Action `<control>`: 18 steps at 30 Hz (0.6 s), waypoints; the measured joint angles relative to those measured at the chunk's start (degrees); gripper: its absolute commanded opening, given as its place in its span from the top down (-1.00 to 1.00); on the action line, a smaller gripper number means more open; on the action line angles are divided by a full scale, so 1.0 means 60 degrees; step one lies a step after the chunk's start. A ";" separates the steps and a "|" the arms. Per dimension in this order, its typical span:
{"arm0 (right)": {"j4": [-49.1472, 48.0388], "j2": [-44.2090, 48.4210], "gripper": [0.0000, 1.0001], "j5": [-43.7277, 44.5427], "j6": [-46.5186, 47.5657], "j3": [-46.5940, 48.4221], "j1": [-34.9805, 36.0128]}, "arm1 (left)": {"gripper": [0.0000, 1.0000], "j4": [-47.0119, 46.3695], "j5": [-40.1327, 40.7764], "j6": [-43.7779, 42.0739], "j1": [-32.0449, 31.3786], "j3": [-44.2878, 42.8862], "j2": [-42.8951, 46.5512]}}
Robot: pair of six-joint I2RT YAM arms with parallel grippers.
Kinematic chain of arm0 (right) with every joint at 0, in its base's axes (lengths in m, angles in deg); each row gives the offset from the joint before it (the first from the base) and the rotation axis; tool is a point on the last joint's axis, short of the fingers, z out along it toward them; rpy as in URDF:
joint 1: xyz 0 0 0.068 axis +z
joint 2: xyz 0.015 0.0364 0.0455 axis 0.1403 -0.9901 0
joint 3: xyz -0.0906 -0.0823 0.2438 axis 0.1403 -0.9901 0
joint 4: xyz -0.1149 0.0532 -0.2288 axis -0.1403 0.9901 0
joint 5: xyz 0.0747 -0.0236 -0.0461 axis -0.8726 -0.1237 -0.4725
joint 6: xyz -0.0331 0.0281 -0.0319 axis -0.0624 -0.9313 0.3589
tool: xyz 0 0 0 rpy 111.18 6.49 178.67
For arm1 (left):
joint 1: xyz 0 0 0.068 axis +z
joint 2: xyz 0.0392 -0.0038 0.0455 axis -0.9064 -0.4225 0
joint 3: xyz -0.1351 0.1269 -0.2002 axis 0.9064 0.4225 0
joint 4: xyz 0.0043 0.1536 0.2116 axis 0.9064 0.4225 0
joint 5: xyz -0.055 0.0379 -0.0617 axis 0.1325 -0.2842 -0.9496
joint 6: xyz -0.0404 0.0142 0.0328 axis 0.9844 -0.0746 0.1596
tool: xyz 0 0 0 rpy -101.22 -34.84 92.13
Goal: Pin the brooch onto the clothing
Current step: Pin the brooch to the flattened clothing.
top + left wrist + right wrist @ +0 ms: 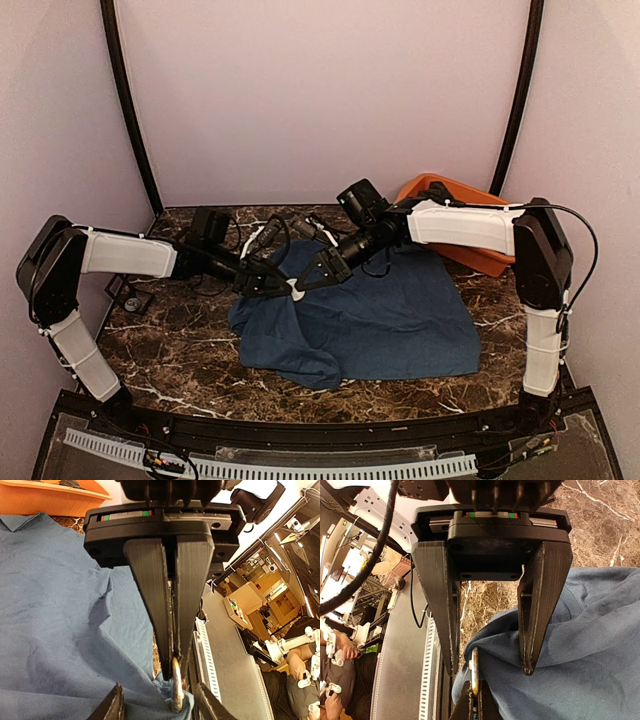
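Entry 1, right gripper (475,699): nearest the lens in its own wrist view. Its fingers are pressed fully together on the brooch (475,672), a thin pale-metal piece seen edge-on and gripped at one rim.

Entry 2, left gripper (490,670): faces the right one tip to tip. The jaws stand about half apart and hold nothing. They straddle the brooch and a raised fold of the clothing (380,320). The brooch sits just beside one finger; whether they touch cannot be told.

Entry 3, clothing: a dark navy T-shirt spread over the middle and right of the table (170,350), reaching close to the right edge. Its far left part is bunched up where the two grippers meet, left of the table's middle.

Entry 4, orange tub (478,260): at the far right corner, against the shirt's far hem. Its contents cannot be read.

Step in hand, as judged: the pinning itself, with the brooch at the fabric's edge. No fastening shows, and any piercing of the cloth is hidden.

Next move, as judged: the left jaws should close on the fold just beside the brooch to hold the cloth taut. The right gripper then needs a firm, square push, because soft fabric will give way.
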 measured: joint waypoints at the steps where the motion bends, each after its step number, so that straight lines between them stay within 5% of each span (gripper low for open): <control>1: 0.0000 0.0000 1.00 0.0000 0.0000 0.0000 0.0000 | 0.09 0.0066 0.0000 -0.0055 -0.0004 0.0000 0.0000; 18: 0.0007 0.0000 1.00 0.0007 -0.0033 0.0000 0.0000 | 0.30 0.0164 0.0171 -0.0157 -0.0178 -0.0087 0.0000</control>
